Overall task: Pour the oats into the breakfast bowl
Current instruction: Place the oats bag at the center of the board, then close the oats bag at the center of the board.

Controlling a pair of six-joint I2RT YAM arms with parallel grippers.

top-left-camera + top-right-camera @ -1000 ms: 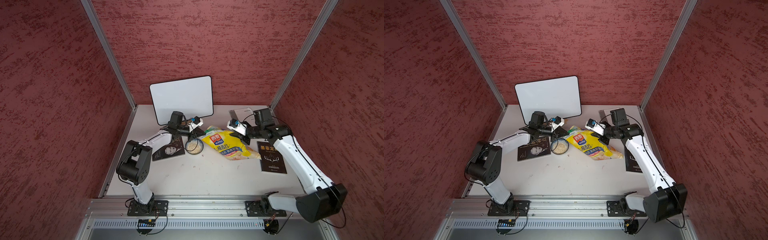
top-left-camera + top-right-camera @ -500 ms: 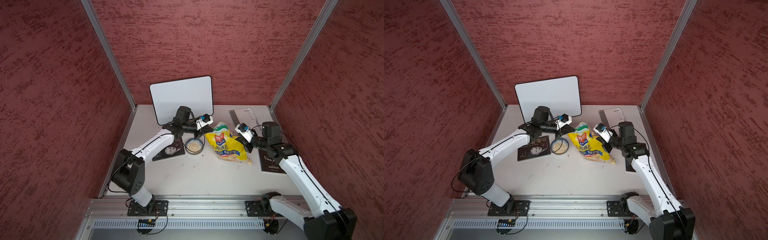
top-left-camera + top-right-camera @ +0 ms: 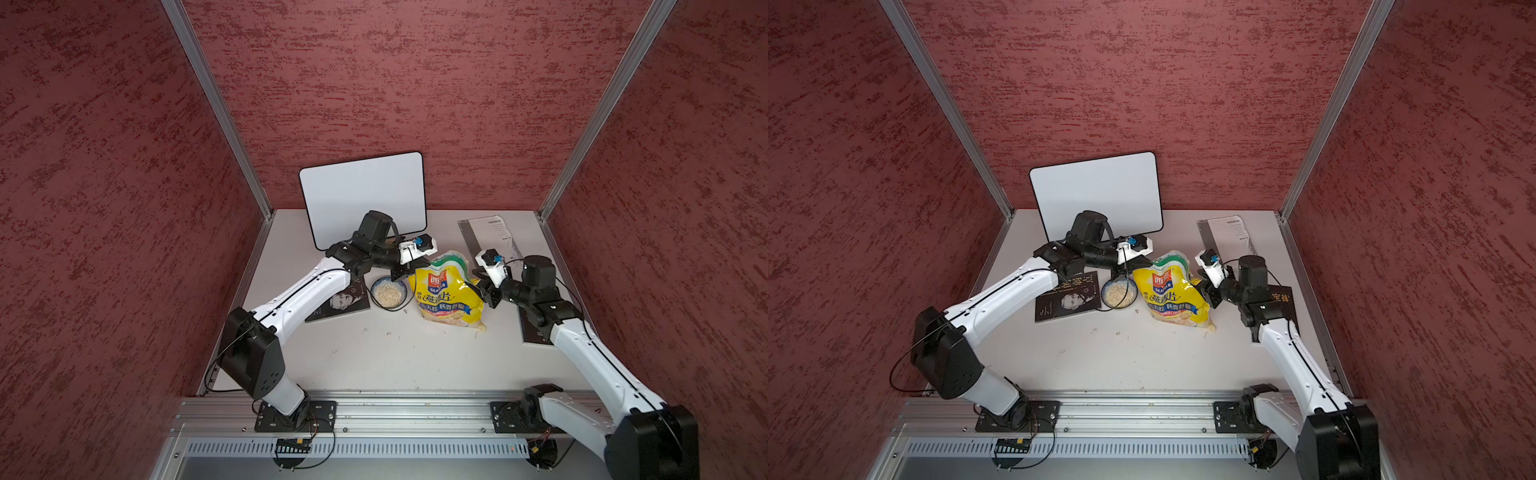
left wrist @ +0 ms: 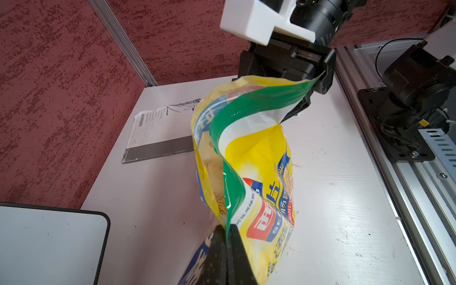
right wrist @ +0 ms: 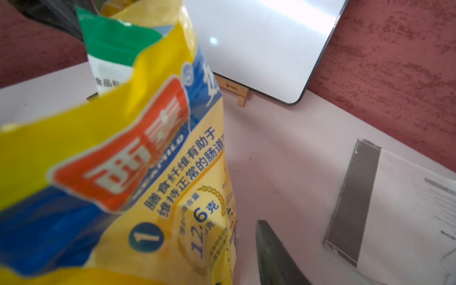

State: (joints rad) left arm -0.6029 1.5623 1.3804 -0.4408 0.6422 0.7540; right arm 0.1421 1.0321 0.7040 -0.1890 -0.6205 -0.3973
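The yellow oats pouch (image 3: 446, 293) (image 3: 1173, 295) stands upright at mid-table. To its left is the small blue-rimmed breakfast bowl (image 3: 388, 293) (image 3: 1119, 293), with pale oats (image 3: 388, 295) inside it. More oats (image 4: 220, 207) show in the pouch's open mouth. My left gripper (image 3: 415, 268) (image 4: 227, 229) is shut on the pouch's green top edge, beside the bowl. My right gripper (image 3: 478, 286) (image 3: 1202, 289) is at the pouch's right edge with its jaws open. One of its fingers (image 5: 271, 251) stands clear of the foil, and the pouch hides the other.
A whiteboard (image 3: 363, 199) leans on the back wall. A dark portrait book (image 3: 340, 305) lies left of the bowl and a paper booklet (image 3: 490, 235) at the back right. Another dark book (image 3: 534, 332) lies under my right arm. A few flakes (image 3: 389, 333) are on the table.
The pouch has gone from tipped toward the bowl to standing upright. My right gripper has come forward with it and opened. My left gripper has kept its hold on the top edge.
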